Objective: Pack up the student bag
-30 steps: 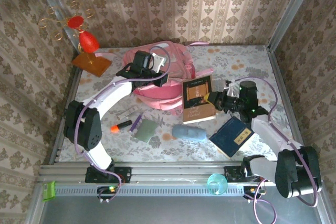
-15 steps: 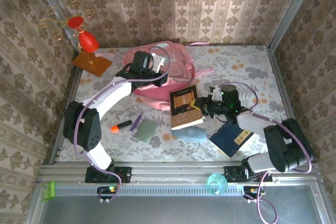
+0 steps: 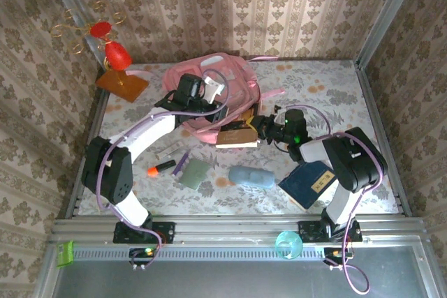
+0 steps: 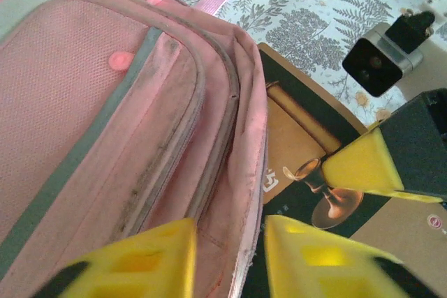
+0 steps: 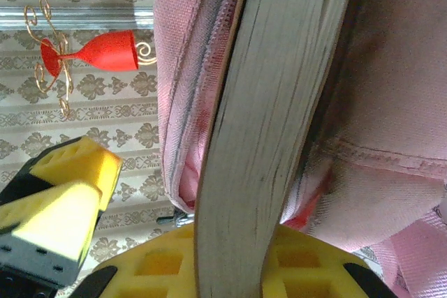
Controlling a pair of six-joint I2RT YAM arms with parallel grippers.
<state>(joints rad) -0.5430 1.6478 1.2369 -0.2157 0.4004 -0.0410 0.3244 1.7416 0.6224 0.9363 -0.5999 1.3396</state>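
Pink bag [image 3: 223,78] lies at rear centre of table [image 3: 335,95], its open side twd the arms. L end effector [image 4: 230,259] sits over bag's front edge, fingers apart w/ the rim fabric in the gap. R end effector [image 3: 260,129] is clamped on brown book [image 3: 236,135], whose far end is at bag's mouth, under the pink rim. In R wrist view the book is edge-on, pages showing, against pink fabric. Blue book [image 3: 311,181] & pale-blue case [image 3: 251,176] lie nearer the arms, apart from bag.
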